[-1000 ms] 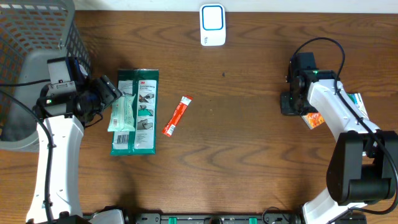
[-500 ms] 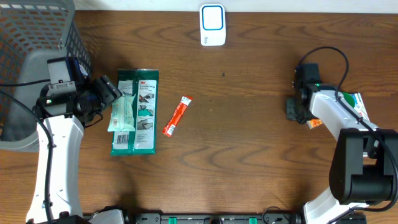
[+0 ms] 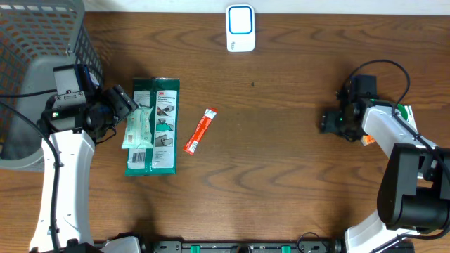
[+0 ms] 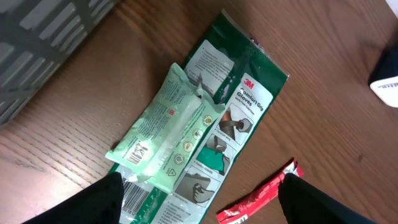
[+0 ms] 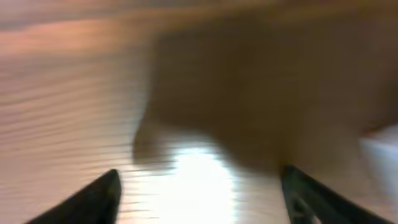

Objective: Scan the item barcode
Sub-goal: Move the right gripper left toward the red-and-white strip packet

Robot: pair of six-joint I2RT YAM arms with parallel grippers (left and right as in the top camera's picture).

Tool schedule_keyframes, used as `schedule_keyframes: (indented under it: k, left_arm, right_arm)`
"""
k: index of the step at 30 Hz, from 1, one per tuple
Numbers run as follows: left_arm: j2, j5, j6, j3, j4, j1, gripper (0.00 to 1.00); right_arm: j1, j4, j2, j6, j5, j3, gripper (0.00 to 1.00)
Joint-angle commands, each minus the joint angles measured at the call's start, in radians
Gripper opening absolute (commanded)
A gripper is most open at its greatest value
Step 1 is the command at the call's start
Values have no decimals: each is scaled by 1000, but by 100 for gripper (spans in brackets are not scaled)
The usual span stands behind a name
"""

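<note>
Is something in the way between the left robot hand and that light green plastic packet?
Nothing visible. The left gripper has its jaws open, pointed at the light green plastic packet, which lies uncovered on top of the dark green glove pack. Beyond them, only bare wooden table lies toward the white scanner.
</note>
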Motion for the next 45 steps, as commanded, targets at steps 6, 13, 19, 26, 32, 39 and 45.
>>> schedule_keyframes:
  k: [6,13,19,26,32,39,45]
  left_arm:
    - [-5,-3,-1,17,0,3,82]
    - [-5,-3,-46,17,-3,3,82]
    - [-5,-3,-46,17,-4,3,81]
    - [-5,-3,-46,17,-4,3,82]
    - [-5,-3,-46,17,-4,3,82]
    - [-5,-3,-46,17,-4,3,81]
    - [-5,-3,-46,17,-4,3,82]
  right_arm:
    - [42,43,-5,6,-491,10,98]
    - [109,84,-5,6,-490,10,99]
    - [189,106,-5,6,-430,10,99]
    - [233,127,-5,6,-374,10,99]
    - [233,132,-5,6,-374,10,99]
    - [233,130,-5,6,-374,10,99]
    - [233,130,-5,6,-374,10,99]
